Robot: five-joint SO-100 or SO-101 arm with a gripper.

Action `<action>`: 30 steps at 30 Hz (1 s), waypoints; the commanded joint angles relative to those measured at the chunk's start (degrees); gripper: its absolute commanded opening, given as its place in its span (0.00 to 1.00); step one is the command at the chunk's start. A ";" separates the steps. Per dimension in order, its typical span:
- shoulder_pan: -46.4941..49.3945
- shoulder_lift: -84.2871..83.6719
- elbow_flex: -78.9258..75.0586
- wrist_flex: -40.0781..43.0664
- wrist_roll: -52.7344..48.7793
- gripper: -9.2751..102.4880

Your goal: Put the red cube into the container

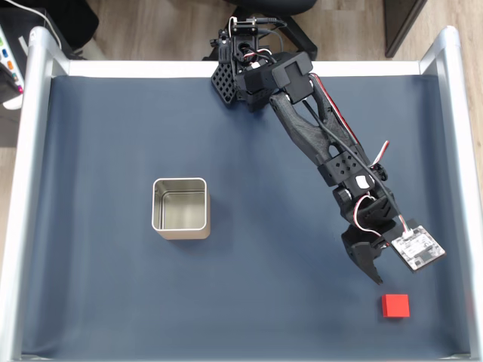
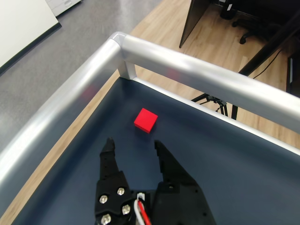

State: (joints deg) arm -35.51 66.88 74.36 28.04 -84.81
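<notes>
The red cube (image 1: 395, 305) lies on the dark blue mat near the front right corner in the fixed view. My gripper (image 1: 381, 271) hovers just up and left of it, apart from it, at the end of the black arm. In the wrist view the cube (image 2: 145, 120) sits a short way beyond the fingertips, and the gripper (image 2: 133, 143) is open with nothing between its fingers. The container (image 1: 181, 232), a square silver tin, stands upright left of centre with nothing inside, far from the gripper.
Silver rails (image 1: 30, 196) border the mat on the left, back and right. In the wrist view the rail corner (image 2: 119, 42) rises just past the cube. The arm's base (image 1: 245, 53) sits at the back edge. Open mat lies between cube and tin.
</notes>
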 commanded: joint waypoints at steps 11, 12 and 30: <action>3.34 0.35 10.11 -18.98 -4.92 0.44; 3.25 -0.35 9.93 -20.57 -4.31 0.44; 2.46 -13.71 -0.53 -28.83 -1.41 0.46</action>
State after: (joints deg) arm -33.05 52.82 77.61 0.62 -86.84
